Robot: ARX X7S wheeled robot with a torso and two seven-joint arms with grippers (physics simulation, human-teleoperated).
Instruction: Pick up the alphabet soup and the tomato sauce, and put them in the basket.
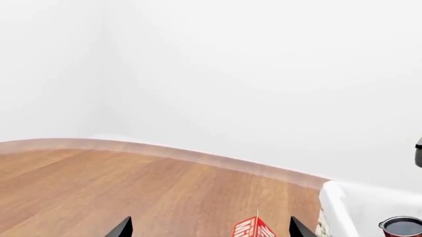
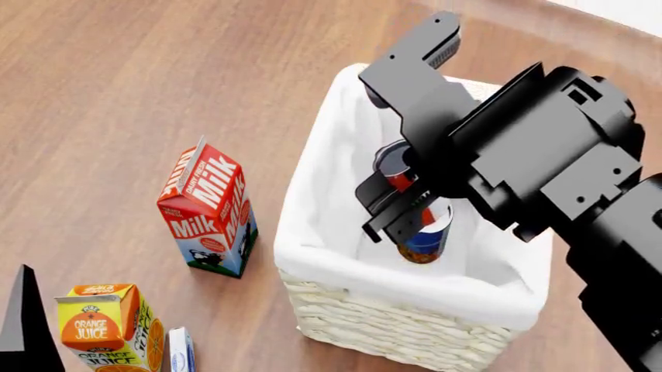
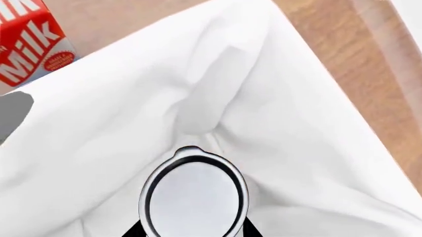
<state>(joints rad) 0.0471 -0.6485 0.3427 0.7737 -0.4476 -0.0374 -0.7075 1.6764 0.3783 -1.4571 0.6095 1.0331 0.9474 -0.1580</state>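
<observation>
- Over the basket (image 2: 342,310), our right gripper (image 2: 398,205) and arm fill most of the opening; one can is in the gripper's jaws, the other stands inside below it.
- We see the milk carton (image 2: 207,209) just left of the basket.
- Bare tabletop (image 2: 124,85) lies farther left.

Woven wicker basket (image 2: 393,329) (white cloth lining), matt wood-grain tabletop (image 2: 124,85), glossy milk carton (image 2: 207,209)

basket (image 2: 414,329): cream woven wicker, white cloth lining | alphabet soup (image 2: 426,242): blue label, orange base | tomato sauce (image 2: 398,172): red, pale top | milk carton (image 2: 207,209): red, white lettering | orange juice carton (image 2: 104,329): yellow-orange | table (image 2: 124,85): brown woodgrain | right gripper (image 2: 398,205): black
</observation>
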